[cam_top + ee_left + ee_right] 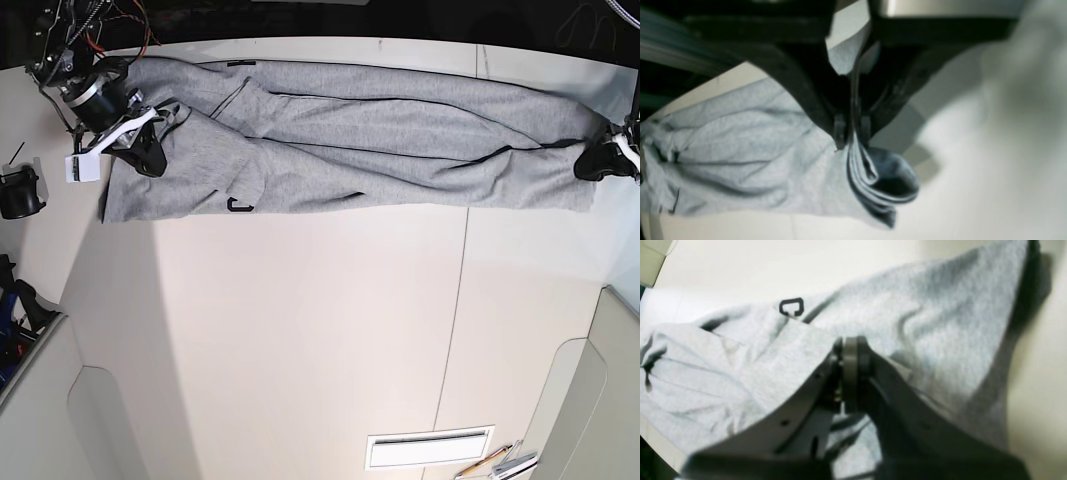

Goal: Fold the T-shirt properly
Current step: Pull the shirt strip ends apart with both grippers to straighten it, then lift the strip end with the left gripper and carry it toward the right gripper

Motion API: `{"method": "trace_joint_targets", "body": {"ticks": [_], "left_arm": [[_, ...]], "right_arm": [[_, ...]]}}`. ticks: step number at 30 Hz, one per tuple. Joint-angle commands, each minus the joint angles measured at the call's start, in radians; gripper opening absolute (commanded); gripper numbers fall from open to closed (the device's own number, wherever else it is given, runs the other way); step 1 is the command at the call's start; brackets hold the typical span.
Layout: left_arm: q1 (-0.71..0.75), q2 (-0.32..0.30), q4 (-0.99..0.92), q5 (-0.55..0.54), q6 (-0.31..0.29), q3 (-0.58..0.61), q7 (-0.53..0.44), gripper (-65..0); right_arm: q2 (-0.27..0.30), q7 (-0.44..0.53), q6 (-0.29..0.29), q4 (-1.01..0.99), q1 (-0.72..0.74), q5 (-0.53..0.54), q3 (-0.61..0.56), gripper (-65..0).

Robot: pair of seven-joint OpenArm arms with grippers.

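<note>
The heather-grey T-shirt (380,140) lies stretched in a long, creased band along the far edge of the table. My right gripper (150,160) holds its left end and my left gripper (598,163) holds its right end. Seen from the left wrist, the left gripper (851,133) is shut on a bunched fold of the T-shirt (740,150), with layered edges hanging below the fingertips. The right wrist view has the right gripper (850,350) shut on a thin edge of the T-shirt (923,323). A bit of black lettering (791,306) peeks out from a fold.
The cream table (300,330) has a seam line (460,300) running front to back. A black object (18,190) sits at the left edge, near loose cables (90,20). A white slotted plate (430,448) lies at the front right.
</note>
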Motion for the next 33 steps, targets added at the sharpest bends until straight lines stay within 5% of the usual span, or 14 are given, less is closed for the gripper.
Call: {"method": "trace_joint_targets", "body": {"ticks": [1, 7, 14, 33], "left_arm": [[-0.001, -0.025, 0.04, -0.032, -0.006, -0.011, -0.011, -65.0], [0.021, -0.006, 0.214, -0.237, -0.006, -0.011, 0.112, -65.0], [0.019, 0.095, 0.372, -0.237, -0.006, 0.031, 0.12, -65.0], [-0.125, 0.247, 0.375, -0.06, -0.006, 0.526, 0.004, -65.0]], "right_arm": [[0.01, 0.018, 0.004, 0.016, 0.014, 0.019, 0.002, -65.0], [0.01, 0.017, 0.004, 0.016, 0.027, 0.019, 0.002, -65.0], [0.01, 0.017, 0.004, 0.016, 0.027, 0.019, 0.003, -65.0], [0.01, 0.017, 0.004, 0.016, 0.027, 0.019, 0.004, -65.0]]}}
